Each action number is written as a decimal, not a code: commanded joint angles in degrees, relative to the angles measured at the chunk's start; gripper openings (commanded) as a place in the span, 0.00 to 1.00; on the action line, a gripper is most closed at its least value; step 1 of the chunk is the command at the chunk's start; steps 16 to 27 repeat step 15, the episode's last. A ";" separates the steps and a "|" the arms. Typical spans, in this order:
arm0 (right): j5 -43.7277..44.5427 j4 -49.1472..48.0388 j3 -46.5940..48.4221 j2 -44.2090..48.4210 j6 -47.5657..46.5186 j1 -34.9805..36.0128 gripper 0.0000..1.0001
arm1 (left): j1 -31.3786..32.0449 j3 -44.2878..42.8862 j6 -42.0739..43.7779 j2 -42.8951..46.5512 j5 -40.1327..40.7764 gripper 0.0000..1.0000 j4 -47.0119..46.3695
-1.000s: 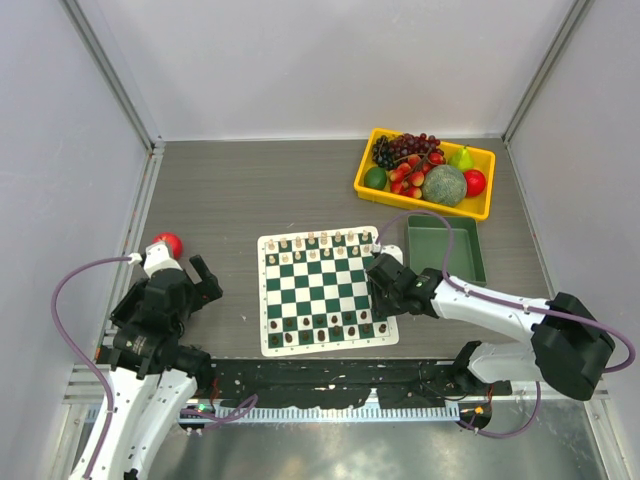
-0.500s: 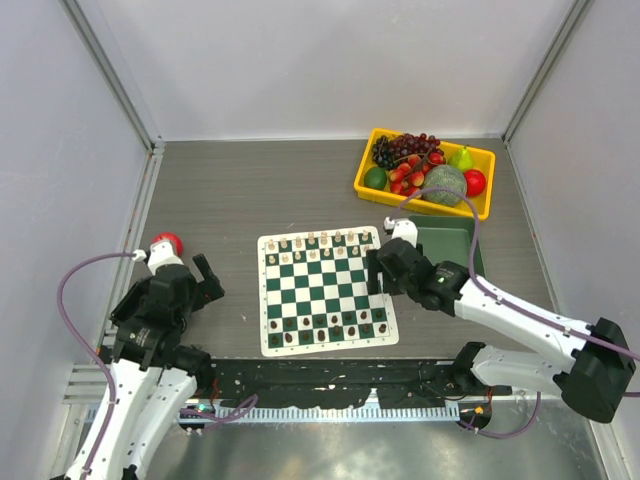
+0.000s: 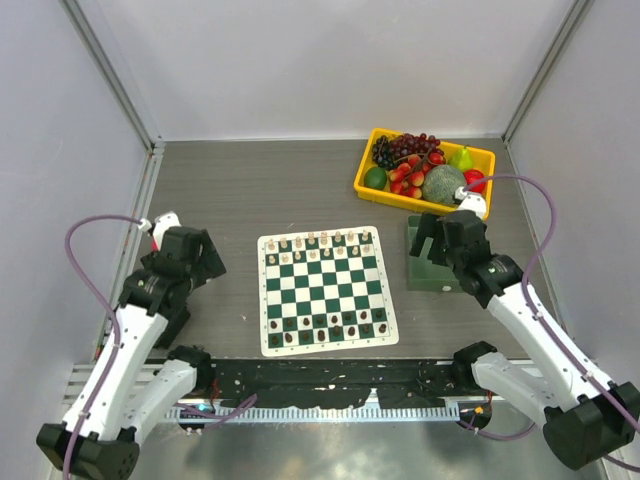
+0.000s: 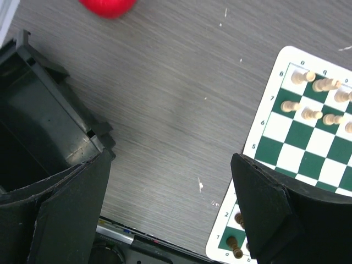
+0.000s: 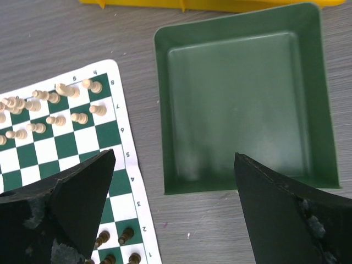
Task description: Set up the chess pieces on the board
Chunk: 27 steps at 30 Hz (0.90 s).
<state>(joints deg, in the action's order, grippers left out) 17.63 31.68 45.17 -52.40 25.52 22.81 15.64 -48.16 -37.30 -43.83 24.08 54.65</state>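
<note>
The board (image 3: 322, 283) in the middle

Below the right gripper (image 5: 174, 155) lies the bin (image 5: 236, 99); the board lies left of it, the fruit tray (image 3: 420, 207) ahead. The board, with chess pieces (image 3: 320, 240) on it, lies right of the left gripper (image 4: 171, 157); a ball (image 4: 107, 4) lies ahead.

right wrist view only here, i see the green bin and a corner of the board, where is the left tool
Observer: The left tool hangs open over the tabletop, just left of the board.
Operator: any pieces lying off the board
Observer: None that I can see. The cream pieces stand along the far two rows and the dark pieces along the near two.
Operator: what's the yellow edge past the green bin
Observer: A yellow tray holding fruit, at the far right of the table.
</note>
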 commanded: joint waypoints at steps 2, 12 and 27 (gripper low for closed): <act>-4.97 -1.36 2.03 2.48 -3.81 -5.92 0.96 | -0.17 -7.55 1.78 -7.30 2.73 0.99 -2.44; -4.62 -1.71 2.64 1.43 -5.92 -8.83 0.99 | -0.26 -12.21 5.74 -12.94 2.20 0.99 -9.82; -4.18 -1.89 4.05 0.29 -6.62 -8.83 1.00 | -0.17 -13.18 6.01 -13.47 2.73 0.99 -10.71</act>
